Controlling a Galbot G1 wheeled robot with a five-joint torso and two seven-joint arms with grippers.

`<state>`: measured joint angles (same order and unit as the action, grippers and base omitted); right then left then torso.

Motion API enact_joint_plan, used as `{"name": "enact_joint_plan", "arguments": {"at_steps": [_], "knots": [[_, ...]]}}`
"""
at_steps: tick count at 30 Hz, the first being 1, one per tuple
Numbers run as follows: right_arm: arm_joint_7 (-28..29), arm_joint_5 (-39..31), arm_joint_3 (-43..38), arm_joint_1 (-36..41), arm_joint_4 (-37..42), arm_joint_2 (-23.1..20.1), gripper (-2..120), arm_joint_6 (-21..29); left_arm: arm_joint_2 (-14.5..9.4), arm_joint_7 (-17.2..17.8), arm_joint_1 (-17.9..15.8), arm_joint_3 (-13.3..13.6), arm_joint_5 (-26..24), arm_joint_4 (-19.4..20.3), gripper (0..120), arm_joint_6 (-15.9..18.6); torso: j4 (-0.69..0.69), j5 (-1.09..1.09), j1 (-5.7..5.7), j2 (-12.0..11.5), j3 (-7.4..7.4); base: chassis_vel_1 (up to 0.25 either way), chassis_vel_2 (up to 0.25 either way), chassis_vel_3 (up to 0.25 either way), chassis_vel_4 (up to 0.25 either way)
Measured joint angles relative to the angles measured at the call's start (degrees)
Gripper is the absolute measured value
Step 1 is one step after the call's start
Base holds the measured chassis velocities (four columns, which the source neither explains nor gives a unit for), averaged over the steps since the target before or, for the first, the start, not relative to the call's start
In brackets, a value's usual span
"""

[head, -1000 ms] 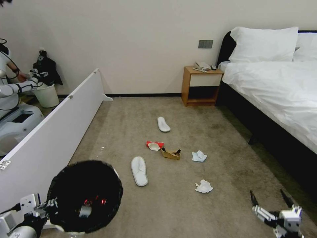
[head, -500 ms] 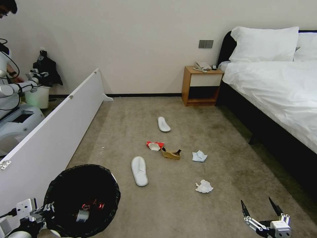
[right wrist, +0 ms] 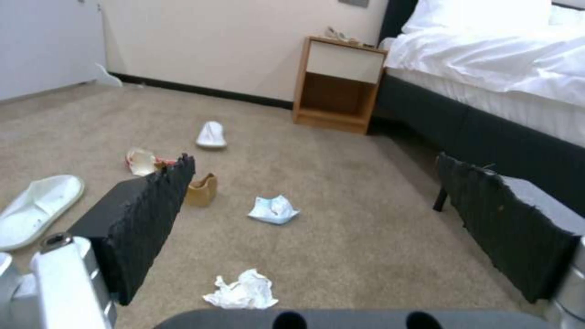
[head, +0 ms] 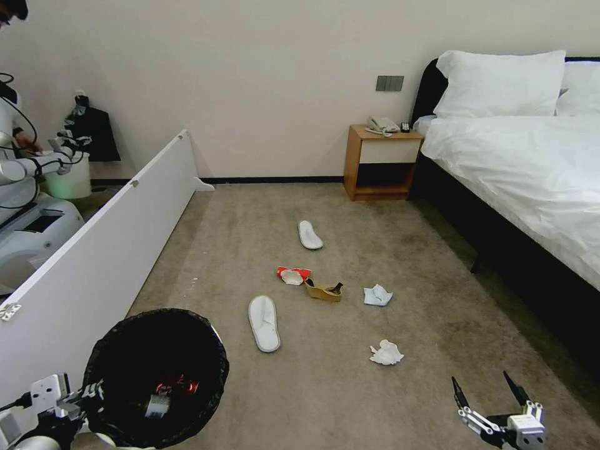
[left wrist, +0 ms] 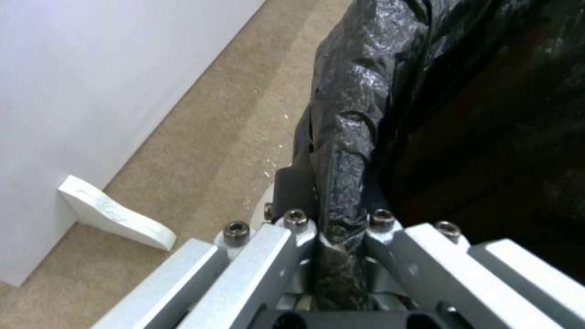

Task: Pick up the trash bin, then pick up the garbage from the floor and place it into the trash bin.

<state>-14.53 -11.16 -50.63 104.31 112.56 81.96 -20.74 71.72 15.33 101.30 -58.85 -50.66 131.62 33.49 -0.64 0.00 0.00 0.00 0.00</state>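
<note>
The trash bin [head: 220,359], lined with a black bag, hangs at the lower left with a red can and a bottle inside. My left gripper [head: 92,395] is shut on its rim; in the left wrist view the gripper [left wrist: 339,221] pinches the folded black bag [left wrist: 353,114]. My right gripper [head: 481,379] is open low at the right, over the carpet. Garbage lies on the floor: a crumpled tissue [head: 386,353] nearest that gripper, a second tissue [head: 377,295], a brown paper scrap [head: 323,290], a red-white carton [head: 292,275] and two white slippers [head: 264,322] [head: 310,235].
A long white panel [head: 112,250] leans along the left. The bed [head: 531,169] runs down the right, with a wooden nightstand [head: 380,162] against the back wall. Behind the panel another robot [head: 31,212] holds an off-white bin [head: 65,181].
My left gripper and the trash bin have sunk a little. My right gripper has dropped and shifted left, still open. The other robot's bin moved left.
</note>
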Motion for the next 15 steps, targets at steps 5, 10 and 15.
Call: {"name": "enact_joint_plan", "arguments": {"at_steps": [5,10,15], "knots": [[-0.2,-0.1,0.0,0.0,-0.1,-0.2,100,0.0,0.0,0.1,-0.3,0.1,-0.1,0.1,2,0.1,0.00,0.00,0.00,0.0,0.00,0.000,0.000,0.000,0.000],[-0.5,-0.2,0.0,0.0,-0.2,-0.2,100,0.1,0.0,0.1,-0.3,0.1,-0.1,0.1,2,0.2,0.00,0.00,0.00,0.0,0.00,0.000,0.000,0.000,0.000],[-0.9,-0.4,0.0,-0.2,-0.3,-0.2,100,0.2,0.0,0.1,-0.2,0.1,-0.1,0.1,2,0.2,0.00,0.00,0.00,0.0,0.00,0.000,0.000,0.000,0.000]]}}
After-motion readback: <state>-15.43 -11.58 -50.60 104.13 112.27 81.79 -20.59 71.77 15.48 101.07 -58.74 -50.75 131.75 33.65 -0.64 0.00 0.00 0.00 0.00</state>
